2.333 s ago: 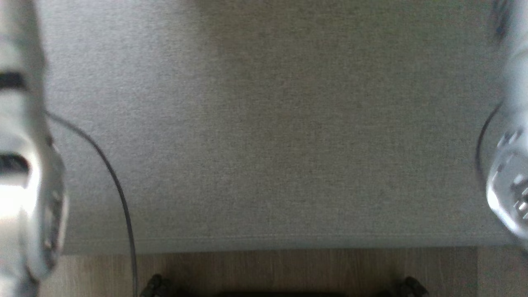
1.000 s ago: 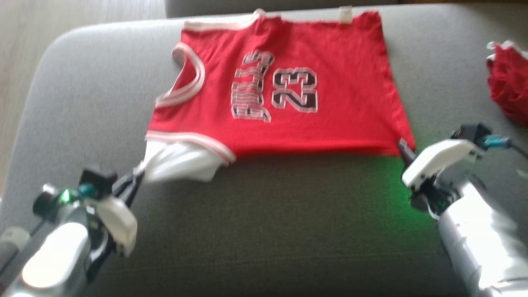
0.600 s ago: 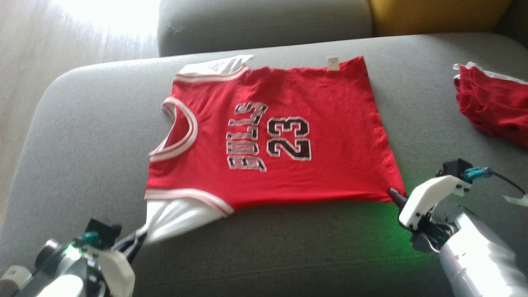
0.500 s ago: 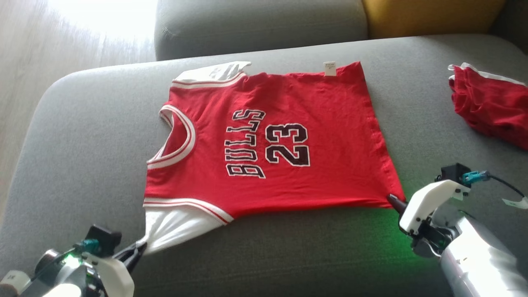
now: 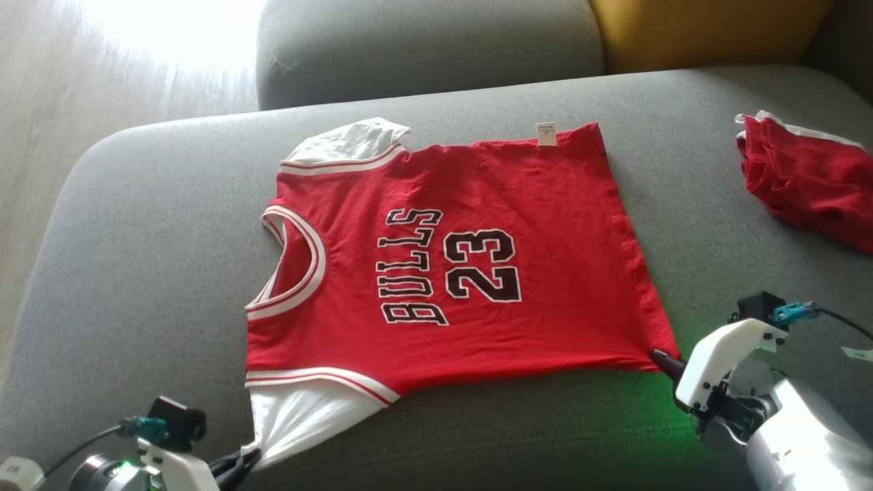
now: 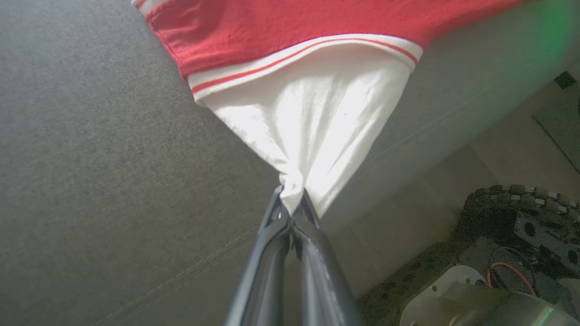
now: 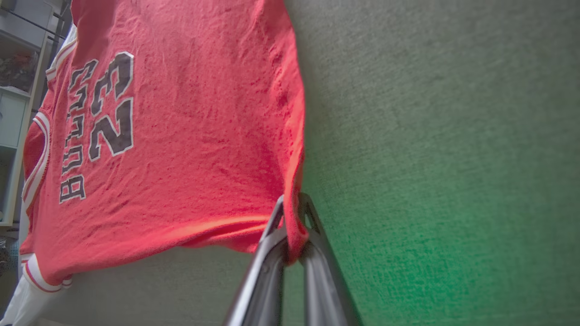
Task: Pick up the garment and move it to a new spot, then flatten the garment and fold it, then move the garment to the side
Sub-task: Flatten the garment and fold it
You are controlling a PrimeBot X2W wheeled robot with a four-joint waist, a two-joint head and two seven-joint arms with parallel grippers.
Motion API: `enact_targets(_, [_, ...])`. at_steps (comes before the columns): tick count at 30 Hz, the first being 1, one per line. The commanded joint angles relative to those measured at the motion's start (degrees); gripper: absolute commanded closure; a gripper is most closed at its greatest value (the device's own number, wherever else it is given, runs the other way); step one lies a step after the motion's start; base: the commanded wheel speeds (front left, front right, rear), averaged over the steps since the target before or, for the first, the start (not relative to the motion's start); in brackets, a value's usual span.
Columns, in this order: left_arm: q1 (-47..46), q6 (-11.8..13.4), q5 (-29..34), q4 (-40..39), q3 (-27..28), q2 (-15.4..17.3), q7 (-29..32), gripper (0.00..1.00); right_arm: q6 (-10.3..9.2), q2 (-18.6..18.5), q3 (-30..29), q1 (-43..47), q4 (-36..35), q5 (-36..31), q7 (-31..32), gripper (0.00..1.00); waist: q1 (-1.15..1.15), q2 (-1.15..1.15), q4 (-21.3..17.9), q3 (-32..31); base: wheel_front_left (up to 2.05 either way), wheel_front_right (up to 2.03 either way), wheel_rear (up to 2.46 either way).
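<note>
The jersey [image 5: 443, 266] lies spread on the sofa [image 5: 136, 239]. The left gripper [image 6: 292, 199] pinches its white sleeve [image 6: 312, 122] (drawn to a point), and the right gripper [image 7: 293, 215] pinches its red hem corner [image 7: 297, 235].

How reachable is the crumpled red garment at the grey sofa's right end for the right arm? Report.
Probably not as things stand: the right fingers are shut on the hem corner of the red Bulls jersey. Letting go first should free that arm for the crumpled red garment.
</note>
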Motion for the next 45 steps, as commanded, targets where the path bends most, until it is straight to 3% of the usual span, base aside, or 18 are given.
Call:
enact_targets(1, [-1.9, 0.1, -1.1, -2.1, 2.6, 3.5, 0.3, 1.00, -0.02, -1.0, 1.3, 0.1, -2.3, 0.5, 0.7, 1.00, 0.01, 0.00, -0.1, 0.0, 0.00, 0.00, 0.00])
enact_targets(15, [-0.9, 1.0, -9.2, -8.3, 8.4, 6.5, 0.1, 1.00, -0.02, -5.0, 0.8, 2.7, -11.2, 0.6, 7.0, 1.00, 0.01, 0.00, -0.9, -0.2, 0.00, 0.00, 0.00])
enact_targets(31, [1.7, 0.1, -14.2, -12.2, 4.6, 8.8, 6.4, 1.00, -0.02, -8.0, -0.3, 9.1, -21.8, -0.9, 20.4, 1.00, 0.01, 0.00, 0.0, -0.1, 0.00, 0.00, 0.00])
enact_targets(45, [3.9, -0.1, -23.5, -17.8, 2.1, 12.3, 11.3, 1.00, -0.02, -10.5, -3.9, 17.1, -35.6, -1.7, 34.3, 1.00, 0.01, 0.00, 0.1, -0.3, 0.00, 0.00, 0.00])
